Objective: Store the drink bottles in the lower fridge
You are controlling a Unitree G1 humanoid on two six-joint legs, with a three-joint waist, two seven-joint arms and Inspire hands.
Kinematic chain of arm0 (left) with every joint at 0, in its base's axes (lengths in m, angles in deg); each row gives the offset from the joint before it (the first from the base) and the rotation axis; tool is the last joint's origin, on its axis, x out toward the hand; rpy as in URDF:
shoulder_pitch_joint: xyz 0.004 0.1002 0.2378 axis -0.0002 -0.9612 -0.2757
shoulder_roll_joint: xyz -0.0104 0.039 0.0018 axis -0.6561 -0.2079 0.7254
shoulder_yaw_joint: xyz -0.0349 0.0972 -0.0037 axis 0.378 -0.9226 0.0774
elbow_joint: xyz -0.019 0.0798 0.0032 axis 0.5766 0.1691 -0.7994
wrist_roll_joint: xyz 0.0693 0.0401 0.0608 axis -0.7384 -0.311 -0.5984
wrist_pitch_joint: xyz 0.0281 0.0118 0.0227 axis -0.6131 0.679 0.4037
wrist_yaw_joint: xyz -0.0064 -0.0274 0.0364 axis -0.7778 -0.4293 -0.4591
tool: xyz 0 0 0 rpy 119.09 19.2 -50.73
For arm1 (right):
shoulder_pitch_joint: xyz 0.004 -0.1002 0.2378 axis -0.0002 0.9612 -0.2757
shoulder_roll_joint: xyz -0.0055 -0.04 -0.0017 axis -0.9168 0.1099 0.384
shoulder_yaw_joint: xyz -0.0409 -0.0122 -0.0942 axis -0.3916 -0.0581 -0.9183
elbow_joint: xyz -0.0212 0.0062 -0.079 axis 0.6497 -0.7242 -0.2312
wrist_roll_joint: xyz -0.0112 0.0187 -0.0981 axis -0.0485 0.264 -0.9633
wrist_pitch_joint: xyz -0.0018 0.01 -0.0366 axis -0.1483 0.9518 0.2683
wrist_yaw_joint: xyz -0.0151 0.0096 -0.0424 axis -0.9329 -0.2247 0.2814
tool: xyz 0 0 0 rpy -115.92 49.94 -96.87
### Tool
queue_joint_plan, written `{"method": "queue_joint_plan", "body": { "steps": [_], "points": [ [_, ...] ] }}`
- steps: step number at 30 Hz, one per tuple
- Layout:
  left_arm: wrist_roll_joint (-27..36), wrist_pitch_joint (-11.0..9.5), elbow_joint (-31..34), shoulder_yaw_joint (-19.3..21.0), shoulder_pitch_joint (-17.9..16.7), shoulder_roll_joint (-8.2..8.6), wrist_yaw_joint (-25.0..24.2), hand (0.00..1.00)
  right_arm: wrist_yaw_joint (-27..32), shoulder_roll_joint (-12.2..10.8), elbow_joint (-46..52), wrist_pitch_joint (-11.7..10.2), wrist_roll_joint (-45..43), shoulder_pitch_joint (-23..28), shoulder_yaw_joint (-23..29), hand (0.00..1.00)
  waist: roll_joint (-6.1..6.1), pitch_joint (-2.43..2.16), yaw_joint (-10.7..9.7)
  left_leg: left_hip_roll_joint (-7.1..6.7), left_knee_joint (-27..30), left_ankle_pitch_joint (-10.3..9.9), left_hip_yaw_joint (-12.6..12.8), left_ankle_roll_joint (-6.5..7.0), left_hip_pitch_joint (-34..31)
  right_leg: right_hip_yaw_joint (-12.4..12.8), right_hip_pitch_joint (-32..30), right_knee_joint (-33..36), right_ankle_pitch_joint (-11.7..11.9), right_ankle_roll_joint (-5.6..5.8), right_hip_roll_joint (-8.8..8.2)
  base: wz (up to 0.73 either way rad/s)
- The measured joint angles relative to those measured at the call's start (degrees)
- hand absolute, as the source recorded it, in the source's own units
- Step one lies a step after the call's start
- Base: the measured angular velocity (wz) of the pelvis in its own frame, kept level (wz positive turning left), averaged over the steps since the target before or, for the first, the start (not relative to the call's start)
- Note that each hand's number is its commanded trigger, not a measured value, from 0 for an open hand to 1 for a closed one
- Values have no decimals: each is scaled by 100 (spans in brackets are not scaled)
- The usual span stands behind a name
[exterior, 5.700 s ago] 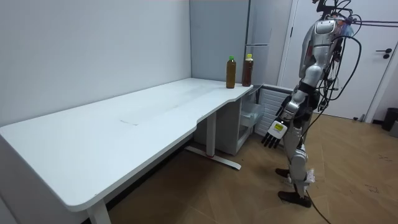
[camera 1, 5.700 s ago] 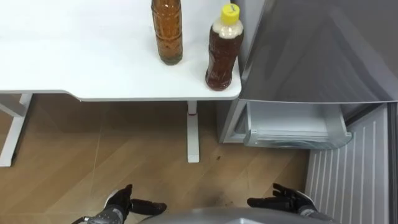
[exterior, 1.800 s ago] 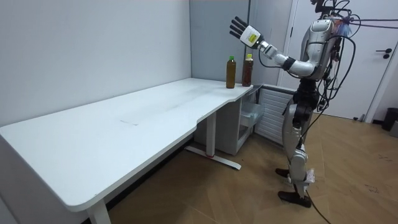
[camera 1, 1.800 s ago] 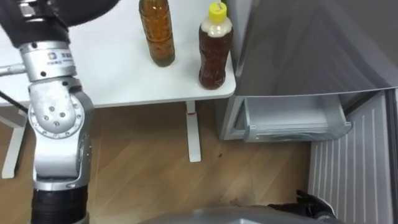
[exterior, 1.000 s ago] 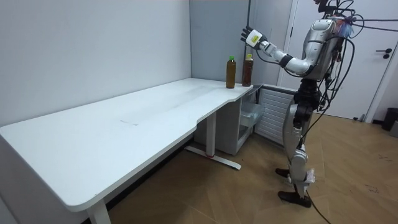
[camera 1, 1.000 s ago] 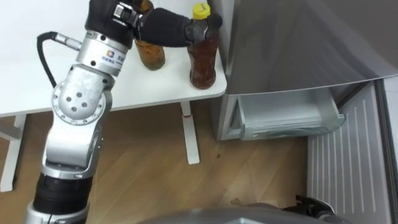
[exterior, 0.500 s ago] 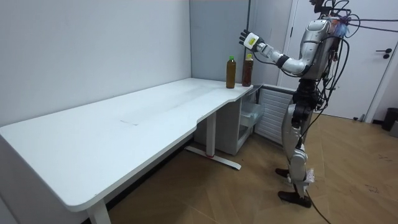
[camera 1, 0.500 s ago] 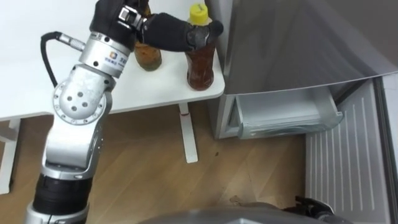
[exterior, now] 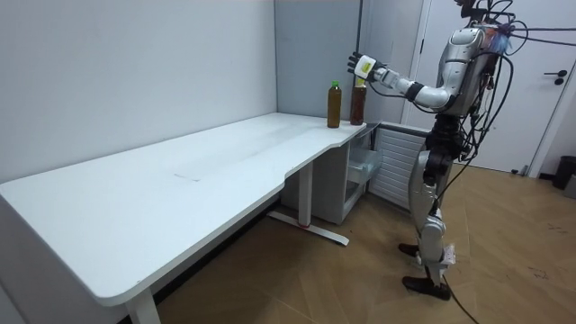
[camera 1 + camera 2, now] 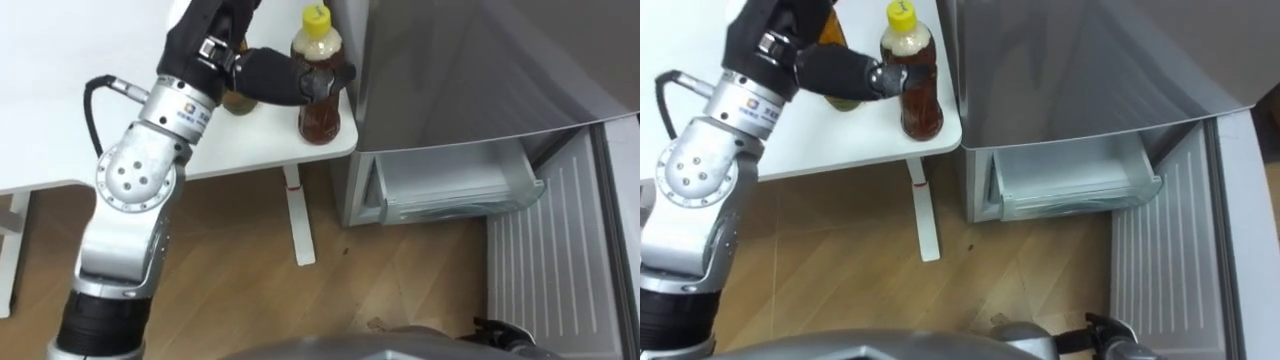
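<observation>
- Left hand (image 10: pixel 264 73) is open by the yellow-capped bottle (image 10: pixel 320 116) at the table's (image 10: pixel 60 120) corner.
- Room view: robot stands upright beside the fridge (image 10: pixel 480 70).
- Right hand (image 10: pixel 1108 344) is low and open.

The white table (image 10: pixel 50 70) bears a yellow-capped bottle (image 10: pixel 320 112) and a green-capped bottle (image 9: pixel 334 106) upright near its corner.

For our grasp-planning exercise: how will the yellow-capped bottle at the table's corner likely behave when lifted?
The yellow-capped bottle looks nearly full, so probably heavy for its size. Tall and narrow at the table corner, it could tip if pushed sideways. The left hand could curl round its narrower upper part, which may limit slipping.
</observation>
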Motion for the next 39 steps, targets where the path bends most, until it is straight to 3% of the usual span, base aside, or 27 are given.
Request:
{"method": "queue_joint_plan", "body": {
  "steps": [3,9,22,33,39],
  "points": [
    [163,27,-121,0,-20,1,-76,0,-9,2,75,9,0,33,-3,0,0,0,3,0,0,0,1,0,5,-7,-10,-10,0,1,-2,0],
    [222,311,-359,6,-21,22,-302,0,-59,9,414,135,-51,200,0,0,-6,4,6,0,-4,0,5,0,-23,-8,-57,-11,-1,2,-4,0],
    [776,427,-839,-118,-17,76,-568,0,-39,12,527,211,-54,294,-47,0,-61,45,-17,5,-4,0,9,0,-2,-18,2,-9,-1,1,-5,0],
    [1048,430,-882,-116,-17,76,-594,0,-34,11,585,212,-204,289,-56,0,-38,40,-14,4,-3,0,8,0,-3,-21,3,-8,-1,1,-5,0],
    [1030,530,-887,-94,-1,73,-560,0,-26,14,618,255,-339,289,-38,0,-20,42,-22,5,-2,0,10,0,-7,-17,3,-7,-1,1,-3,0]
  ]
}}
